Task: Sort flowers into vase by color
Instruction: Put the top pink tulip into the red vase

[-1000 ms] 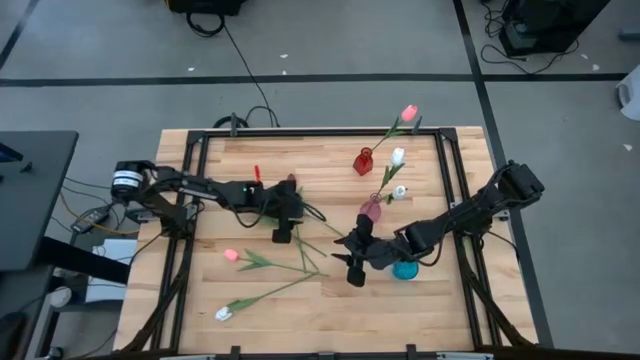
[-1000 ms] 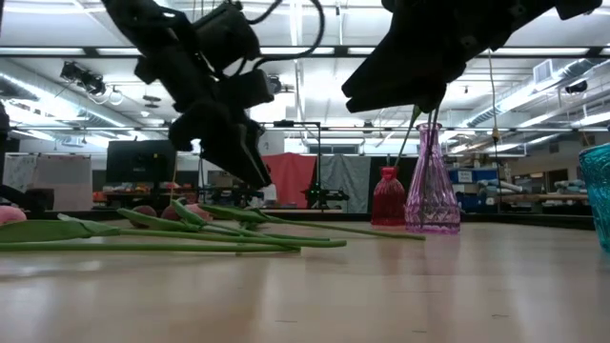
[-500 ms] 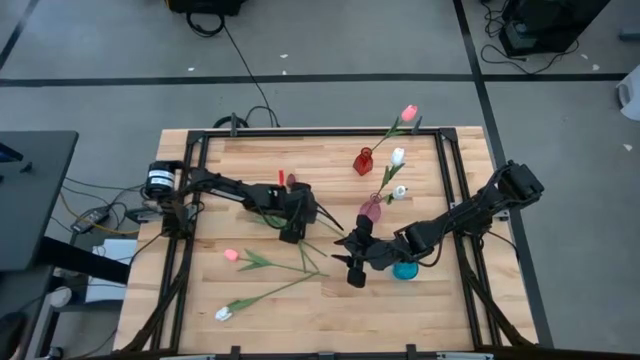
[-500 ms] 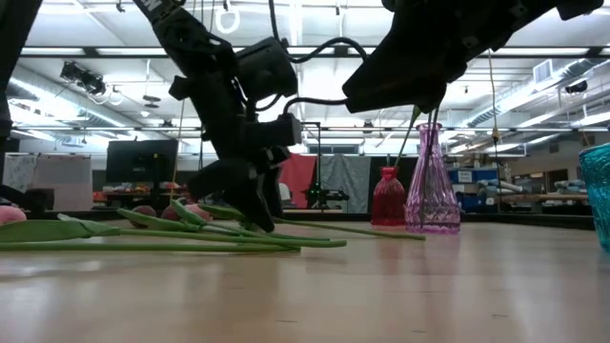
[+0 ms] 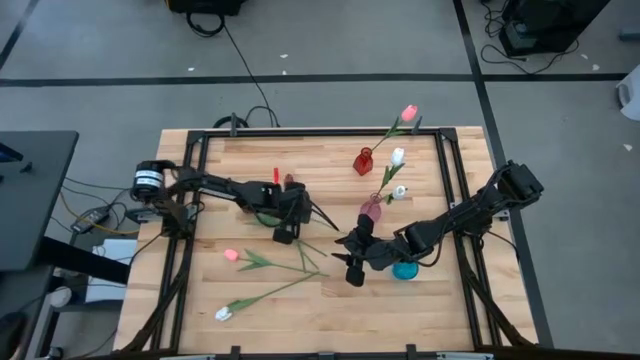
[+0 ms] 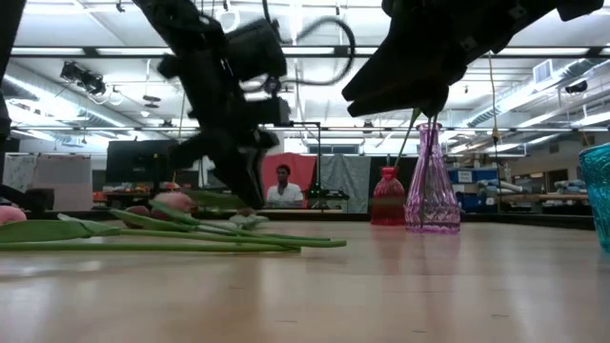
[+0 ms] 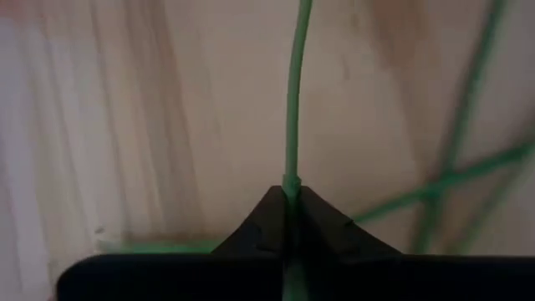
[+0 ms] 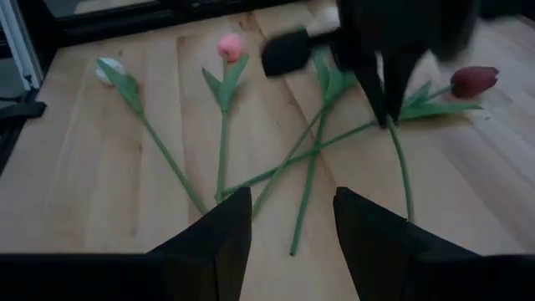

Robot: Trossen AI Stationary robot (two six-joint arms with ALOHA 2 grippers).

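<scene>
High view: the left gripper (image 5: 287, 212) stands near the middle of the worktop, toward the left side. It holds a pink tulip (image 5: 283, 182) by the stem, the head toward the far edge and the stem's free end running on toward the right gripper (image 5: 352, 250). That gripper hangs near the centre, its fingers apart and empty. The pink vase (image 5: 371, 208) and red vase (image 5: 363, 160) stand toward the far right, the teal vase (image 5: 404, 268) beside the right arm. A pink tulip (image 5: 232, 255) and a white tulip (image 5: 222, 313) lie toward the near left corner.

Low view: the left gripper is above the lying stems, with the held flower lifted off the wood.

Left wrist view: the fingers (image 7: 267, 219) are closed on the green stem (image 7: 292, 109), which runs across the gripper's own axis, toward the top of the picture.

Right wrist view: the maroon head lies beside the left gripper, the held stem pointing to this camera.

Judgement: the stem must be swung upright, free end down, before entering a vase; the left arm has it.
</scene>
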